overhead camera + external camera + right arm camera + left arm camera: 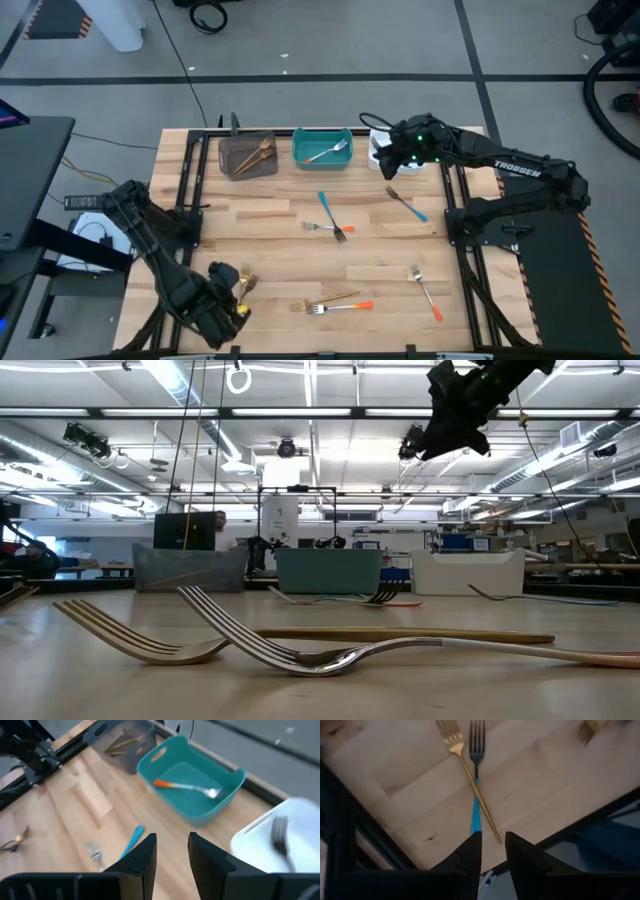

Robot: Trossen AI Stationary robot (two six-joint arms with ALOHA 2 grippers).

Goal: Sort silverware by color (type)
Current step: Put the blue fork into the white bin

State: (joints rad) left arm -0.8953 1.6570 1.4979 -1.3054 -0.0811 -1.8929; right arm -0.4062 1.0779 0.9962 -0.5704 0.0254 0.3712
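My right gripper hovers open high over the table's far right, beside the white bin, where a blurred dark fork shows. My left gripper stands open above the near left edge. Ahead of it a gold fork lies crossed over a teal-handled fork. An orange-handled fork lies in the teal bin. Gold utensils rest in the brown bin. Teal-handled forks and orange-handled forks lie flat on the table.
The three bins stand in a row along the far edge. Black frame rails run down both sides of the wooden top. Bare wood lies in the middle, between the scattered forks. In the low view a gold fork and a silver one lie in front.
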